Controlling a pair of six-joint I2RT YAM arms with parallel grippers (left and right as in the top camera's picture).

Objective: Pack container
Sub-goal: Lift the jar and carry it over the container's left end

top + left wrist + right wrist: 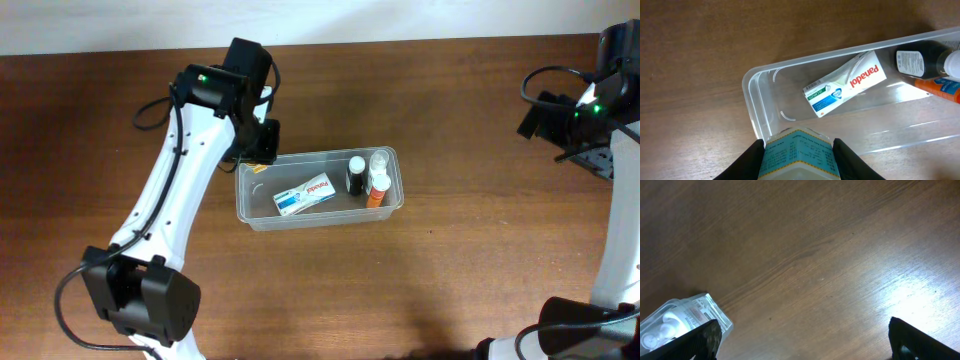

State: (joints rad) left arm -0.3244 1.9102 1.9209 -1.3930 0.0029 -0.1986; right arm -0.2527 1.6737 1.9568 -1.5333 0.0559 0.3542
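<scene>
The clear plastic container (255, 215) sits mid-table. It holds a white Panadol box (304, 194), a dark bottle (355, 175), an orange bottle (375, 190) and a clear bottle (380, 160). My left gripper (798, 152) is shut on a white bottle with a teal label (798, 157), held above the container's left end (752, 82). The Panadol box (845, 82) and dark bottle (920, 59) show in the left wrist view. My right gripper (802, 340) is open and empty over bare table at the far right; the container's corner (682, 320) shows at its lower left.
The table is brown wood (430, 290). The left arm (175, 200) reaches from the front left over the table. The right arm (600, 130) stands at the right edge.
</scene>
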